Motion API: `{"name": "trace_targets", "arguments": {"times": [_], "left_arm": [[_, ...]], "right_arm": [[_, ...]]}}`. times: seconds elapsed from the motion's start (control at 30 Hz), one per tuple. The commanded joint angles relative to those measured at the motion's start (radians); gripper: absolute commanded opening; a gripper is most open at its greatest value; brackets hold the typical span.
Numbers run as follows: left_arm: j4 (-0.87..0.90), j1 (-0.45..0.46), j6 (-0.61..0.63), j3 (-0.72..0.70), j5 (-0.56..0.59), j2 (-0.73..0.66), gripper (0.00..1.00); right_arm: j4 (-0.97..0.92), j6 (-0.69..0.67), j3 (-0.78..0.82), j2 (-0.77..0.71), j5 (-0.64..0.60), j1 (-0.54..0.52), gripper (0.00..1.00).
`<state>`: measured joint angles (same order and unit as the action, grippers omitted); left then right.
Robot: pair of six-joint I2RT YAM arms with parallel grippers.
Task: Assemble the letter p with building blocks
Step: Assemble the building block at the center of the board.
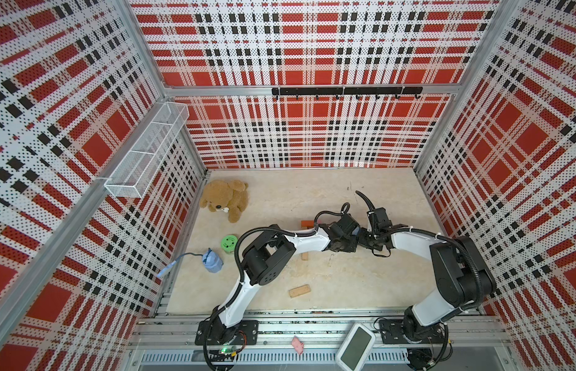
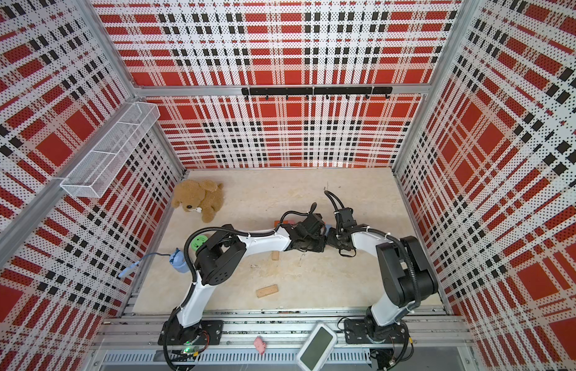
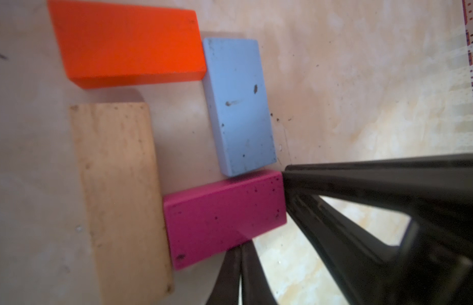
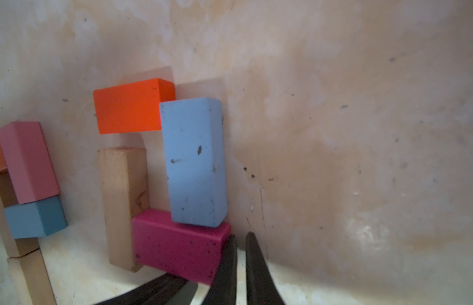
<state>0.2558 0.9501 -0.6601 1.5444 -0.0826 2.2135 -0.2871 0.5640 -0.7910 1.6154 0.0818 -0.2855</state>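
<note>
Where my left gripper and my right gripper meet over the middle of the tabletop, four building blocks lie flat in a ring, largely covered by my arms in both top views. The orange block forms one end, its short end touching the long side of the light blue block. The light blue block's other end butts the long side of the magenta block. The magenta block's short end meets the long side of the tan block, which runs parallel to the light blue block, reaches past the magenta block and stands slightly apart from the orange block. The left gripper, pressed together and holding nothing, has its tips at the magenta block's outer long side. The right gripper, closed to a narrow slit and likewise empty, sits at that block's free short end. A light pink block lies in a second cluster just beside the ring; a loose tan block lies well apart, nearer my bases.
</note>
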Motion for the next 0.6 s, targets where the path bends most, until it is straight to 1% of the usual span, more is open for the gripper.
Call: {"name": "trace_targets", "arguments": {"times": [0.0,0.1,0.2,0.3,0.37,0.4,0.43,0.5,0.57], "left_arm": [[0.012,0.01,0.022,-0.015,0.012,-0.06,0.09],[0.002,0.021,0.024,-0.051,0.018,-0.126,0.09],[-0.004,0.038,0.031,-0.105,0.042,-0.222,0.09],[-0.011,0.065,0.039,-0.191,0.074,-0.35,0.11],[-0.039,0.07,0.011,-0.29,0.065,-0.454,0.14],[-0.043,0.069,-0.003,-0.335,0.058,-0.503,0.16],[-0.046,0.066,-0.012,-0.388,0.053,-0.56,0.21],[-0.044,0.065,-0.026,-0.496,0.08,-0.677,0.3],[-0.026,0.059,-0.023,-0.614,0.109,-0.814,0.46]], "right_arm": [[-0.018,-0.006,0.002,-0.031,-0.014,0.002,0.13],[-0.018,-0.006,0.01,-0.068,-0.01,0.003,0.14],[-0.021,-0.007,0.02,-0.118,-0.004,0.003,0.16],[-0.024,-0.004,0.033,-0.168,0.012,0.002,0.19],[-0.023,0.003,0.045,-0.201,0.048,0.002,0.21],[-0.014,0.006,0.055,-0.218,0.082,0.002,0.23],[-0.006,0.008,0.066,-0.243,0.111,0.0,0.26],[-0.013,0.01,0.078,-0.304,0.114,-0.015,0.34],[-0.022,0.006,0.09,-0.372,0.102,-0.035,0.45]]}}
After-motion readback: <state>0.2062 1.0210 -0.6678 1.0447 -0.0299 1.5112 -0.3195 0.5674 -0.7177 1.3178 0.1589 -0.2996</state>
